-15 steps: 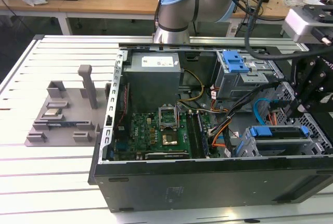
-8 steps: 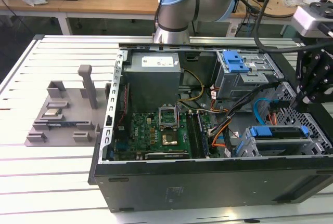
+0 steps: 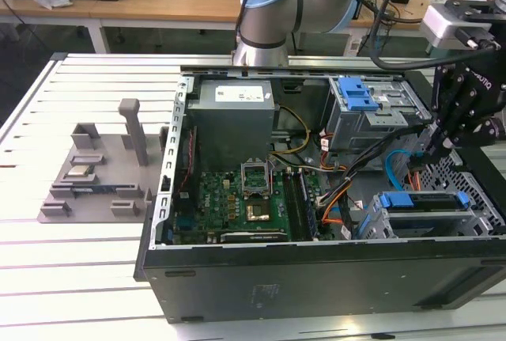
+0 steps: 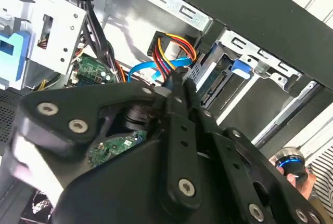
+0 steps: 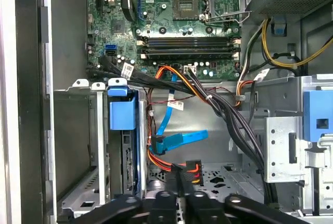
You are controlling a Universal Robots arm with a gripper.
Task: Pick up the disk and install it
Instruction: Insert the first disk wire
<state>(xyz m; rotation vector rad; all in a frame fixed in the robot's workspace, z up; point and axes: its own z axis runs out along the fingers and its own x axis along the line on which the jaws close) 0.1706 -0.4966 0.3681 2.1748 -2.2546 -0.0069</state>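
Black, two-fingered gripper (image 3: 437, 145) hangs inside the open dark computer case (image 3: 316, 278) at the exterior view's right, its fingers pressed together on nothing, just beside the loose blue data cable (image 5: 179, 142) and the orange-red-yellow power plug (image 5: 188, 171). Blue-bracketed silver disk (image 3: 423, 201) sits slotted in the grey metal drive cage (image 3: 431, 218), near the fingertips (image 5: 177, 198).

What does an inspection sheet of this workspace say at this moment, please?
Surface: white slatted table carries an open computer case.
Job's things: disk sits inside the drive cage.
Clutter: grey fixture holding a small silver chip, beside the case.
Grippers: gripper shut, reaching into the case near the power connector.
Cables: blue data cable lies loose beside the cage.
Surroundings: wooden bench behind the table.
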